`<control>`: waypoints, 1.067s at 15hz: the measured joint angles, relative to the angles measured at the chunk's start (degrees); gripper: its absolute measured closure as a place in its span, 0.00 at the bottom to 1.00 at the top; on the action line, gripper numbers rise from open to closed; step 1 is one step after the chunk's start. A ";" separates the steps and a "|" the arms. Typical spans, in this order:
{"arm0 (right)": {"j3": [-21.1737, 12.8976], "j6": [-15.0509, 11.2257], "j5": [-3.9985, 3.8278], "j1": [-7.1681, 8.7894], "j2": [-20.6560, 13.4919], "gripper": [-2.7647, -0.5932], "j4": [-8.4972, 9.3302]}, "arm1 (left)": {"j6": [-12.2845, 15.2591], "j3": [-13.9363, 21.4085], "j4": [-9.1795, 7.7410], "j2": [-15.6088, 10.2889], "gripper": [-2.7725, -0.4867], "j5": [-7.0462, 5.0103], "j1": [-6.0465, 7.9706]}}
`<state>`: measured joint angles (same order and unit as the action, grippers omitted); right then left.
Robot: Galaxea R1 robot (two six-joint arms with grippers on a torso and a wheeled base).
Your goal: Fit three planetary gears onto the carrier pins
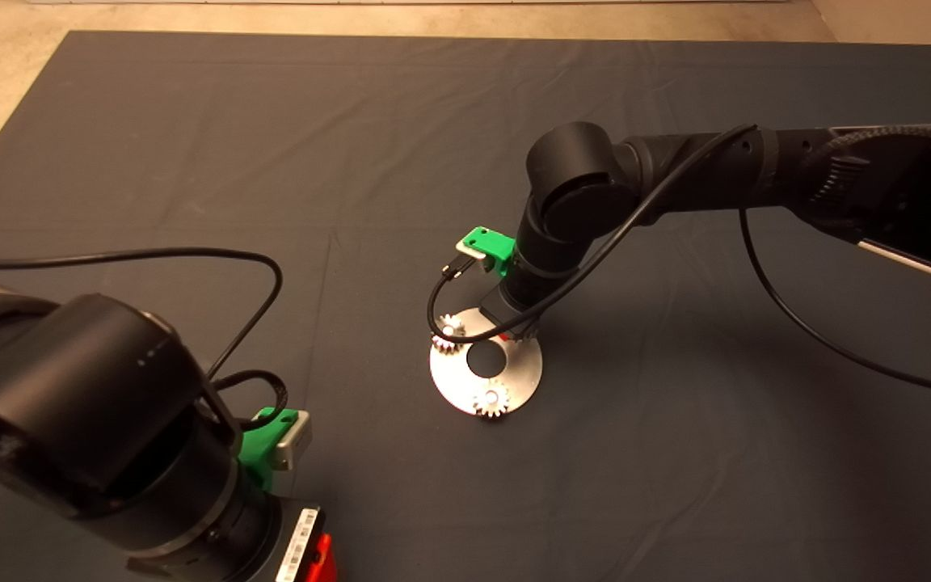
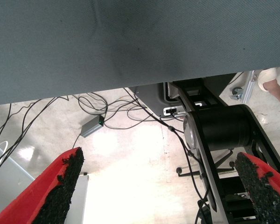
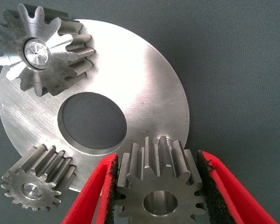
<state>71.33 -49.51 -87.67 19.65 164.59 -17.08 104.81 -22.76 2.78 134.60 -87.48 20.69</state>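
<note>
- My right pincer squeezes the third gear over the round plate
- If I tilt it, it jams on its pin
- My left pincer waits open

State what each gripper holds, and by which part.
The right gripper holds the third planetary gear by its toothed sides, at the round plate. The left gripper, parked off the mat, holds nothing.
</note>
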 joint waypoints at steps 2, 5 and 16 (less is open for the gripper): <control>0.00 0.03 0.02 0.00 0.00 0.78 0.02 | -0.02 0.00 0.00 0.00 0.19 0.00 0.00; 0.00 0.11 0.00 0.00 -0.04 0.78 0.00 | -0.01 0.00 0.00 0.16 0.19 0.00 0.00; -1.76 0.17 0.00 0.00 -0.16 0.78 0.03 | 0.00 0.02 -0.01 0.99 0.19 0.01 0.01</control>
<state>69.57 -49.34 -87.67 19.65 164.42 -17.05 104.81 -22.74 2.77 135.58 -87.47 20.70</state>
